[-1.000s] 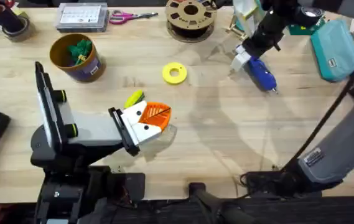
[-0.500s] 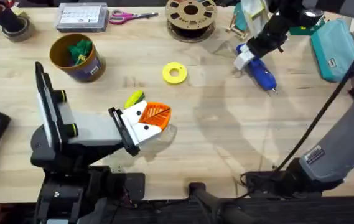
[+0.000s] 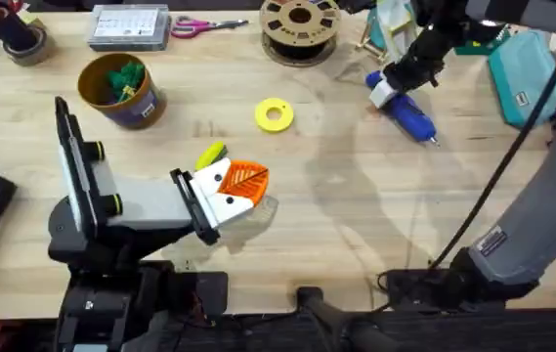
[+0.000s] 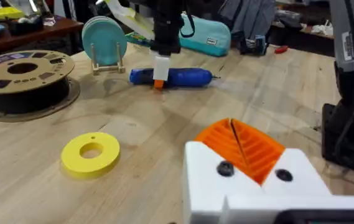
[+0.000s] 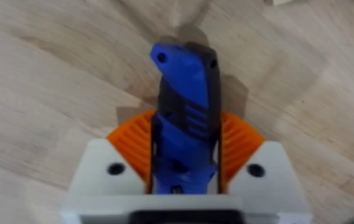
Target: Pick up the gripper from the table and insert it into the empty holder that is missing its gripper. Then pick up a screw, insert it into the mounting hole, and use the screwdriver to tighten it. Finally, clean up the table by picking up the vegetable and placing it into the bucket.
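1. A cluttered wooden table [image 3: 356, 215]: a filament spool [image 3: 300, 26] sits at the far edge beside pink-handled scissors [image 3: 199, 25] and a grey keypad-like box [image 3: 129, 26], with a teal pouch [image 3: 527, 73] at the far right.
2. A flat yellow ring [image 3: 275, 115] lies mid-table, apart from everything else; nothing stands between it and the blue tool.
3. The bucket [image 3: 119, 90], mustard-brown with a dark blue band, stands at the left rear holding a dark green leafy bunch [image 3: 123, 78]; any lettering on the band is too small to read.
4. The pouch carries a small white tag [image 4: 211, 42], its writing illegible.
5. The vegetable [image 3: 210, 154], yellow-green, lies on the table just behind the left gripper [image 3: 241, 186], whose white blocks and orange ribbed fingers [image 4: 245, 146] are pressed together at the tips with nothing between them.
6. The screwdriver [image 3: 406, 110] lies flat at the right rear, its thin metal tip pointing toward the robot's right.
7. The right gripper [image 3: 387, 90] stands over the tool's handle end, its orange pads [image 5: 133, 146] clamped on either side of the blue body.
8. A teal disc on a small wooden stand [image 4: 105, 46] sits just behind the screwdriver.
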